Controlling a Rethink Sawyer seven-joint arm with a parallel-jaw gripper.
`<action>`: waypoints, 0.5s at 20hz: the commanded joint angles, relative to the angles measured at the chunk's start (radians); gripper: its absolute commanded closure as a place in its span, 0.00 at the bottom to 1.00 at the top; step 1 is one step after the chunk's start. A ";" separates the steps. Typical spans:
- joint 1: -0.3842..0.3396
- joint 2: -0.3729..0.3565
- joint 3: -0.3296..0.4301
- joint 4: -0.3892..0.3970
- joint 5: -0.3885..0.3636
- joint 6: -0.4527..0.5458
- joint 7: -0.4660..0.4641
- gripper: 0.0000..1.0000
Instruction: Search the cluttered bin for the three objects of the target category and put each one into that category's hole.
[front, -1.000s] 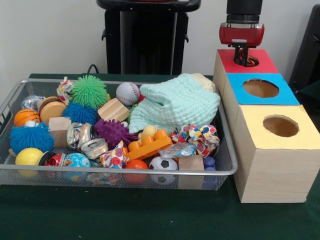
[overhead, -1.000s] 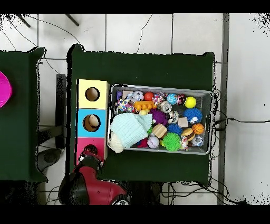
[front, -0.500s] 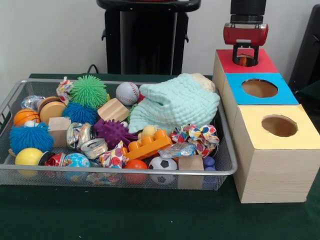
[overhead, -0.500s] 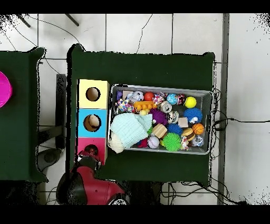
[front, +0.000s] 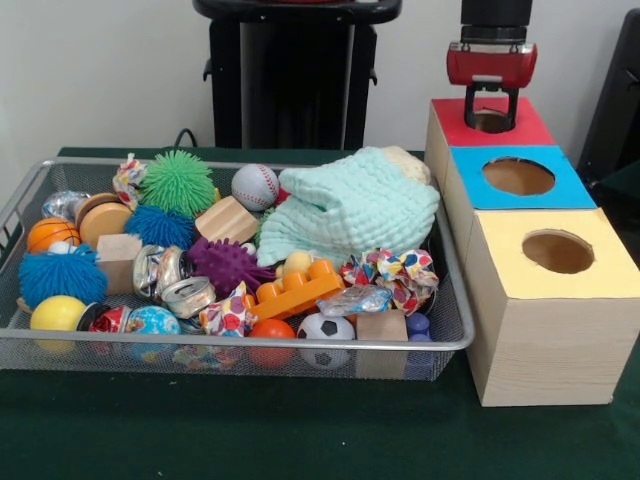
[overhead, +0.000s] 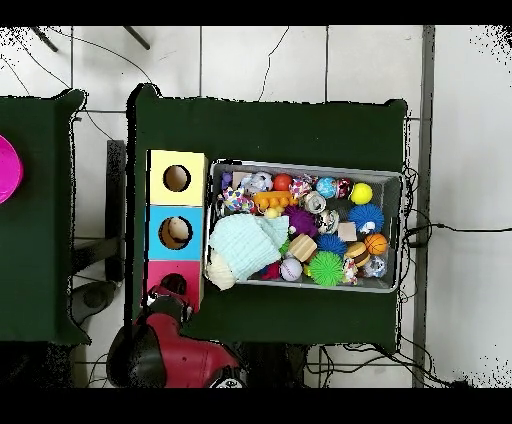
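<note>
The claw (front: 491, 112) hangs directly over the red hole (front: 490, 121) at the far end of the box row, its two black fingers apart and empty. A second ago it sat just as low, fingers down in the hole's mouth with something orange showing between them; half a second ago it was at the same height, the orange thing still glimpsed there. Now it has opened, and the hole below it shows only dark. I judge that an object has just been dropped in, so one delivery looks finished.

Which category red stands for I cannot tell from here. The remaining candidates would be in the wire bin (front: 250, 342), which lies well off to the claw's side and nearer me, beside the blue hole (front: 520, 176) and yellow hole (front: 561, 251). It is heaped with balls, spiky toys, wooden blocks, crushed cans and a mint cloth (front: 350, 205) covering part of the pile.

Next, I expect, the claw travels back over the bin to search; the cloth may hide things.
</note>
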 joint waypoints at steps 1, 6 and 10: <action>-0.072 -0.049 -0.034 -0.071 -0.001 0.147 0.104 0.00; -0.043 -0.052 -0.076 -0.089 0.008 0.177 0.088 1.00; 0.080 -0.076 -0.232 -0.152 0.074 0.340 0.029 1.00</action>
